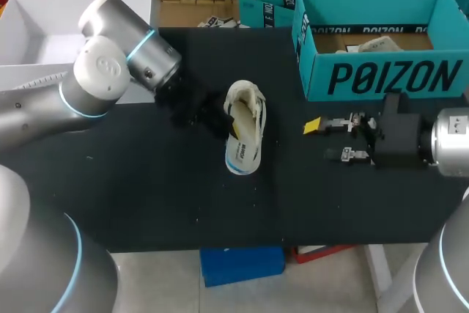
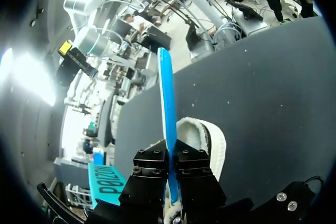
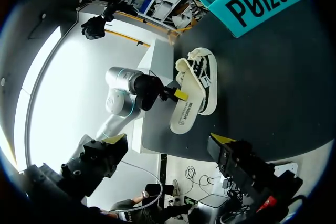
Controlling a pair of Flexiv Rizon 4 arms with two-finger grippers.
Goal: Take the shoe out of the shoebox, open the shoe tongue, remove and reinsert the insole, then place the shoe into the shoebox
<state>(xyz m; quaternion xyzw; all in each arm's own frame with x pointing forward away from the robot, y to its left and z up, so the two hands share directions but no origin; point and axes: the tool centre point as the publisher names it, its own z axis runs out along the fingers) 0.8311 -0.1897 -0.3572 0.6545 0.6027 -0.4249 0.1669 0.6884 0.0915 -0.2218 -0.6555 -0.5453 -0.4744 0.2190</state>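
Now the shoe [image 1: 256, 108] lies out of its box, upright on the black surface [image 1: 146, 196], right at the tip of the left pincer [image 1: 223, 119]. It is a white and cream shoe with dark stripes on its side and a soft, fluffy lining round the opening. The insole [image 1: 240, 153] sticks partly out of it. From above the insole looks cream, with a small printed patch near one end. From the left wrist it shows as a thin bright blue strip [image 2: 167, 103], seen edge on.

The left pincer [image 2: 170, 156] is closed tight on the insole. Its two black fingers [image 2: 152, 169] press on it from both sides, and the blue strip stands up ahead of them. The fluffy opening of the shoe [image 2: 202, 137] sits just under and ahead of this pincer. From the right wrist, the left pincer's yellow tip [image 3: 176, 94] touches the insole [image 3: 185, 111] beside the striped shoe [image 3: 206, 77].

The right pincer [image 1: 322, 140] is wide open and holds nothing. It sits high over the surface, and the shoe is well apart from it, out ahead of its fingers. The blue-green shoebox [image 1: 381, 75] stands open, close beside the right pincer and far from the left one.
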